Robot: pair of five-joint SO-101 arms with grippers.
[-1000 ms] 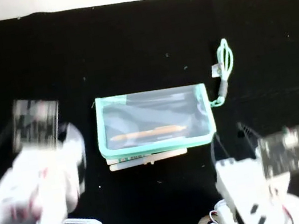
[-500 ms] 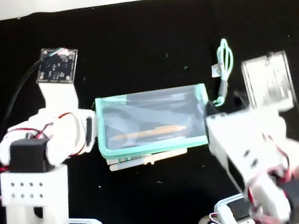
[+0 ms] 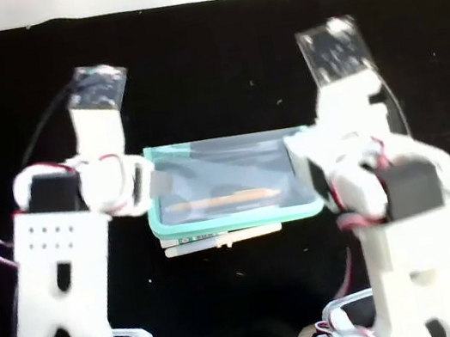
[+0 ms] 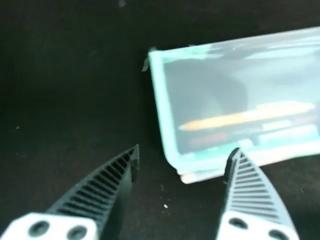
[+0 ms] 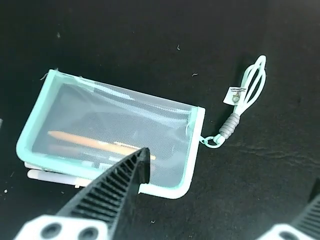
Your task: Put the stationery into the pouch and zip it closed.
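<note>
**Black table (image 3: 214, 57), an arm either side of the pouch (image 3: 226, 177)**

Biggest first: the left arm (image 3: 58, 259) stands at the pouch's left end and the right arm (image 3: 401, 225) at its right end. Both are near it, and neither is touching it as far as I can see. The left gripper (image 4: 185, 151) hangs over the pouch's near-left corner, jaws spread with nothing between them. The right gripper (image 5: 230, 172) is spread wide too and empty, above the end where the cord (image 5: 245, 95) clips on.

The pouch lies flat mid-table with an orange pen (image 3: 222, 199) already inside. Some white bits (image 3: 220, 239) poke out along its near edge, and I can't tell if they're half in or just underneath. I can't tell how far the zip is drawn either.

My read is that this is the approach and the packing isn't finished. The next move probably wants one gripper pinning a corner while the other nudges the white bits in. After that it's a pinch on the cord to run the zip. The cord looks thin and floppy, so I'd guess it needs a careful, low grab.

A second ago both arms were low at the near edge of the high view. Half a second ago the left one was already beside the pouch and the right sat further out. Now the right arm covers the cord from above. The pouch, pen and white bits haven't shifted.
</note>
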